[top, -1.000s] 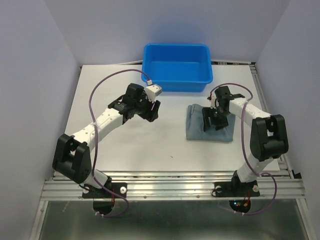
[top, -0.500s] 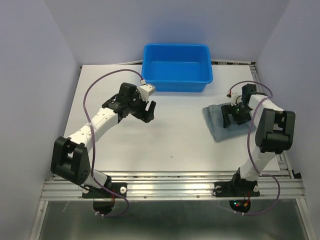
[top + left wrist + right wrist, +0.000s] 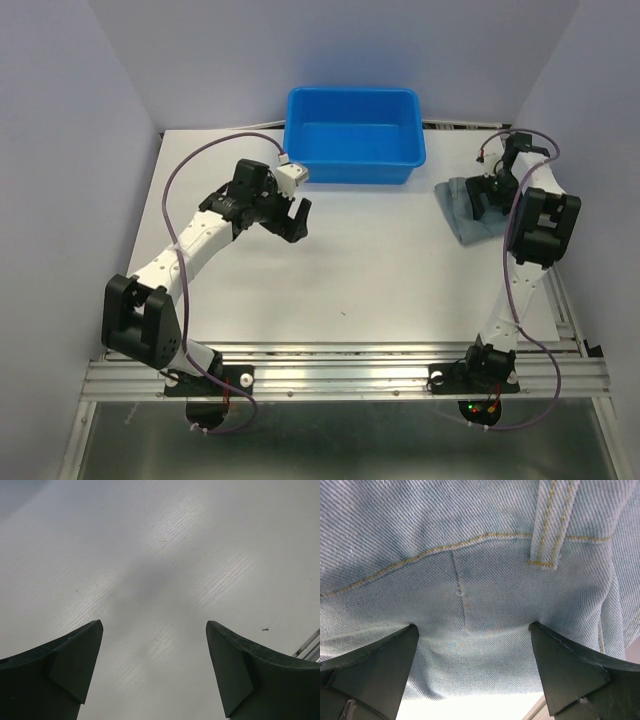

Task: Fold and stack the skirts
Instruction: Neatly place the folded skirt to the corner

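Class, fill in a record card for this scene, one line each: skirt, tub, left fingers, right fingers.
skirt: folded denim, at the right side of the table, right of the tub
tub: blue, at the far edge, nothing visible inside
left fingers: open, over bare table
right fingers: open, spread over the skirt

Skirt (image 3: 485, 595) — pale blue denim, yellow stitching; tub (image 3: 350, 168) — bright blue.
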`<state>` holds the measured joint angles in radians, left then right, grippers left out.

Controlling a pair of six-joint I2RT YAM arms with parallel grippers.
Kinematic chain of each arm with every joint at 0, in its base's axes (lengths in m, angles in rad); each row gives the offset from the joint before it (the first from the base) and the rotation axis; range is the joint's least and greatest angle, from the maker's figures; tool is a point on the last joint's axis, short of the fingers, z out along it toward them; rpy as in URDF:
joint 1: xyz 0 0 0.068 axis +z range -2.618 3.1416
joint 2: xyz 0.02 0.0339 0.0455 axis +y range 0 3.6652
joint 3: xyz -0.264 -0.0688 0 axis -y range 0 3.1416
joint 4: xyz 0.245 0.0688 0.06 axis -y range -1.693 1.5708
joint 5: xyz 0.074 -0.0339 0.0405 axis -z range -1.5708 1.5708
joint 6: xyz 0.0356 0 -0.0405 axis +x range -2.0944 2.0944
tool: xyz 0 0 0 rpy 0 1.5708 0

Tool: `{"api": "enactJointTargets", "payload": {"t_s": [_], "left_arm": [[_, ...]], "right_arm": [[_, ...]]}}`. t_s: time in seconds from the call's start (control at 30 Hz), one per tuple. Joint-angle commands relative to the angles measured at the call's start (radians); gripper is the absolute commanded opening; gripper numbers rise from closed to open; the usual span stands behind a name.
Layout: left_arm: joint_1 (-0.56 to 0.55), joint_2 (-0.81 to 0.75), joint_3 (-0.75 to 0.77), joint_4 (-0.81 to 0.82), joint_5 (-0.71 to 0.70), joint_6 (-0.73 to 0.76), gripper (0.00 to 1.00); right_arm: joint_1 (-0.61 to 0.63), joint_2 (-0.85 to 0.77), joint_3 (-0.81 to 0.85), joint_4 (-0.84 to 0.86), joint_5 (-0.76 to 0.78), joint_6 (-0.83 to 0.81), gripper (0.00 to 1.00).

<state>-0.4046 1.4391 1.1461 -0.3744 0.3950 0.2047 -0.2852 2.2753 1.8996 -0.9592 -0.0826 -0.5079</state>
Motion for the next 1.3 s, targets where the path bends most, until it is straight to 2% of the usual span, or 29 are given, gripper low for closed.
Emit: {"api": "enactJointTargets", "payload": {"t_s": [0.0, 0.13, 0.23, 0.37, 0.6, 0.7, 0.83, 1.0, 1.1, 1.13, 1.27], "left_arm": [[0.023, -0.002, 0.046, -0.026, 0.033, 0.006, 0.98], [0.038, 0.007, 0.050, -0.024, 0.031, 0.007, 0.98], [0.056, 0.021, 0.061, -0.029, 0.036, -0.002, 0.99], [0.085, 0.026, 0.084, -0.031, 0.053, -0.013, 0.99], [0.133, -0.012, 0.110, -0.037, 0.082, -0.027, 0.98], [0.183, -0.068, 0.109, -0.028, 0.120, -0.025, 0.98], [0.243, -0.129, 0.116, -0.009, 0.094, -0.021, 0.99], [0.294, -0.203, 0.101, 0.032, 0.045, 0.002, 0.99], [0.299, -0.261, 0.047, 0.071, -0.005, 0.007, 0.98], [0.300, -0.275, 0.032, 0.071, 0.008, 0.030, 0.99], [0.300, -0.357, -0.086, 0.080, 0.027, 0.048, 0.98]], "right_arm": [[-0.019, 0.231, 0.183, 0.093, -0.016, -0.002, 1.00], [-0.019, 0.354, 0.405, 0.033, -0.025, 0.054, 1.00], [-0.019, 0.386, 0.458, 0.040, -0.039, 0.097, 1.00], [-0.019, 0.349, 0.458, 0.047, -0.112, 0.137, 1.00], [0.041, 0.230, 0.441, 0.036, -0.195, 0.196, 1.00], [0.052, 0.121, 0.444, 0.031, -0.249, 0.249, 1.00], [0.052, -0.052, 0.411, 0.016, -0.284, 0.269, 1.00], [0.052, -0.303, 0.236, -0.029, -0.295, 0.282, 1.00], [0.052, -0.436, 0.080, -0.046, -0.365, 0.284, 1.00], [0.052, -0.533, -0.057, -0.041, -0.405, 0.287, 1.00], [0.061, -0.750, -0.397, -0.009, -0.448, 0.267, 1.00]]}}
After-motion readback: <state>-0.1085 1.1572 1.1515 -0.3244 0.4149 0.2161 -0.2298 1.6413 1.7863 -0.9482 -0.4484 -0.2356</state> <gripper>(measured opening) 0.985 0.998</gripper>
